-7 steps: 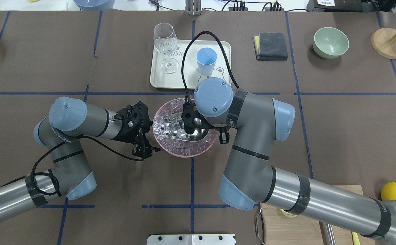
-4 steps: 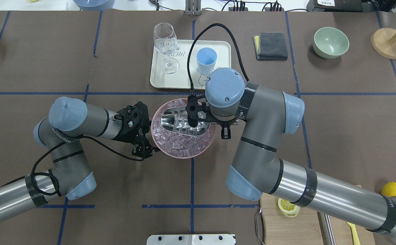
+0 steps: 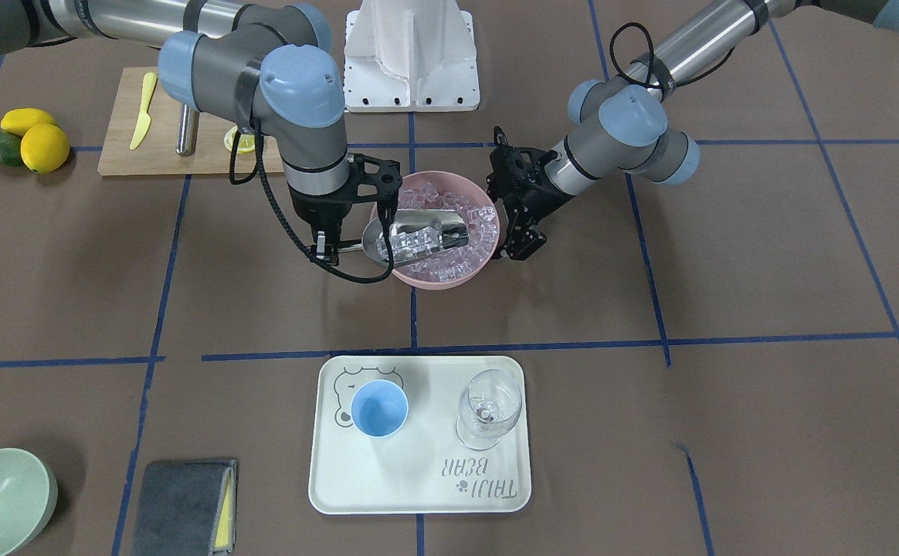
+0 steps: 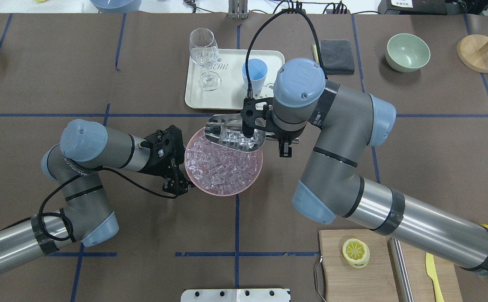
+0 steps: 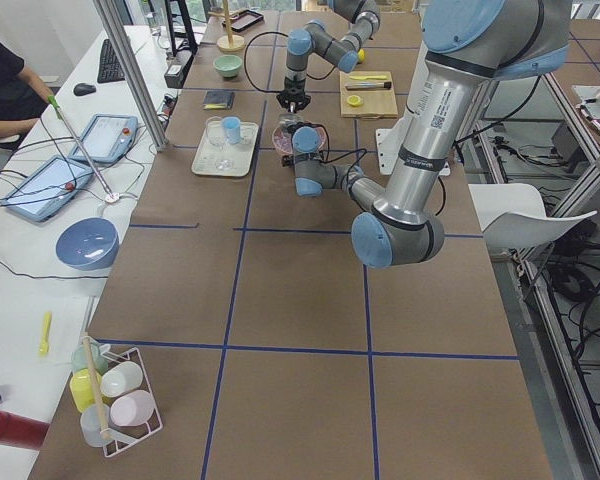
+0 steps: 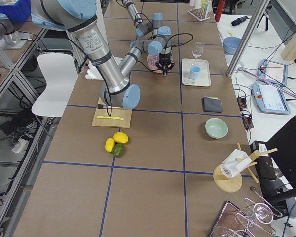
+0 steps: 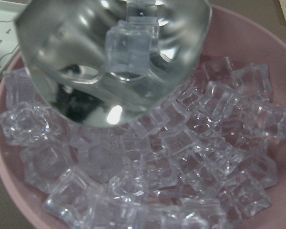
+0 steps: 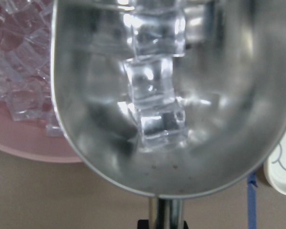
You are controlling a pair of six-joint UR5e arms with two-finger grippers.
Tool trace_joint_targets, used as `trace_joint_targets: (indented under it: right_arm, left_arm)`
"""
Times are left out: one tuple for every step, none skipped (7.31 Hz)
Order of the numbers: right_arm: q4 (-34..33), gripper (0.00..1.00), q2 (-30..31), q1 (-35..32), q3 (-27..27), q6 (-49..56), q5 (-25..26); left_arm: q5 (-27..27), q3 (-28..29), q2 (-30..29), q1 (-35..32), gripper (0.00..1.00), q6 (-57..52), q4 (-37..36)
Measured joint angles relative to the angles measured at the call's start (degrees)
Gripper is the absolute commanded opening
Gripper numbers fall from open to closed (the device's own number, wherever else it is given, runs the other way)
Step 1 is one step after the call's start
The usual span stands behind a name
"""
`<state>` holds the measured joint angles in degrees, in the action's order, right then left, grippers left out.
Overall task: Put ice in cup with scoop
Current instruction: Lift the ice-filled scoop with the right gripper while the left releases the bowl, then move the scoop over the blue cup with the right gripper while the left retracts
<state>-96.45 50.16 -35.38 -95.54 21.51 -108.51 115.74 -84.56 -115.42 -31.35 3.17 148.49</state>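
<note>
My right gripper (image 4: pixel 285 146) is shut on the thin handle of the steel scoop (image 4: pixel 233 136). It holds the scoop above the far rim of the pink bowl (image 4: pixel 223 193). Several clear ice cubes (image 8: pixel 155 86) lie in the scoop's trough. More ice (image 4: pixel 221 167) is heaped in the bowl. The light-blue cup (image 4: pixel 254 73) stands upright and empty on the cream tray (image 4: pixel 193 98), just beyond the scoop. My left gripper (image 4: pixel 181 186) is at the bowl's left rim and is wide open. In the front view the scoop (image 3: pixel 418 232), cup (image 3: pixel 378 409) and left gripper (image 3: pixel 517 247) also show.
A wine glass (image 4: pixel 204 54) stands on the tray left of the cup. A grey cloth (image 4: pixel 337 56), green bowl (image 4: pixel 407 52) and wooden stand (image 4: pixel 478 52) are at the far right. A cutting board (image 4: pixel 374 277) with a lemon half lies at the near right.
My right arm has lifted the scoop, loaded with ice, out of the bowl and moved it toward the tray. The bowl shifted slightly left.
</note>
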Motion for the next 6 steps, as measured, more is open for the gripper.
trace_joint_targets:
  right_arm:
    - [-0.3,0.0,0.1,-2.5,-0.3,-0.2,-2.9]
    - [-0.6,0.0,0.1,-4.6,-0.5,-0.7,-5.2]
    - [-1.2,0.0,0.1,-6.3,-0.6,-1.8,-7.1]
    - [-2.0,0.0,0.0,-7.5,-0.9,-3.8,-8.4]
    - [-3.2,0.0,-0.1,-8.5,-1.5,-6.1,-9.1]
    - [-5.4,0.0,-0.3,-9.4,-2.4,-7.9,-9.3]
  left_arm:
    - [0.0,-0.1,0.2,-0.2,0.98,0.0,0.0]
    - [0.0,-0.2,0.4,-0.6,0.98,0.0,-0.1]
    - [0.0,-0.7,0.9,-1.7,0.98,-0.1,-0.2]
    - [0.1,-1.7,2.2,-3.4,0.99,-0.1,-0.4]
    - [0.1,-3.0,4.2,-5.8,1.0,0.0,-0.6]
    - [0.1,-3.8,5.8,-8.4,1.0,0.0,-0.8]
